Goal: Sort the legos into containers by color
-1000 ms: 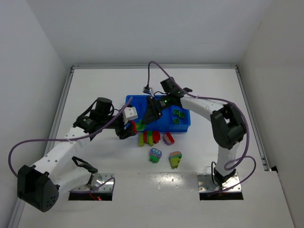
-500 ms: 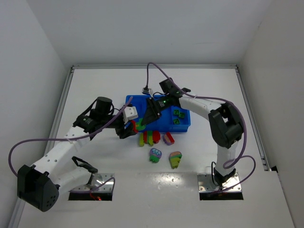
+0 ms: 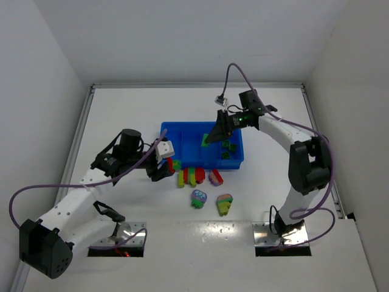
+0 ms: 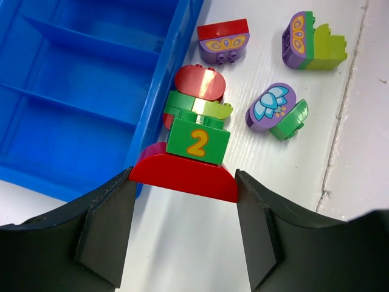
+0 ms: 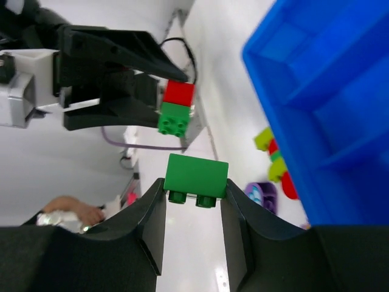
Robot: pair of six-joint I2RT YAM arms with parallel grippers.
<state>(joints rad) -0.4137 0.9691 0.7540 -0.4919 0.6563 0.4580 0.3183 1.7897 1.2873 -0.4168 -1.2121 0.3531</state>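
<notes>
**Green brick point(image 5: 196, 175) is pulled off and now hangs over the blue tray point(image 3: 182, 135).**
The right pincer point(image 5: 193, 185), closed on this brick, has moved above the tray's right compartments. The left pincer point(image 4: 182, 182) clamps the red-and-green cluster point(image 4: 199, 141) just beside the tray's near edge. Dropping probably comes next.

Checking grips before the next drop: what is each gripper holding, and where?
Right gripper: a green brick, pinched by two opposite sides. Left gripper: a red-and-green stack, clamped at the ends of its curved red brick.
</notes>
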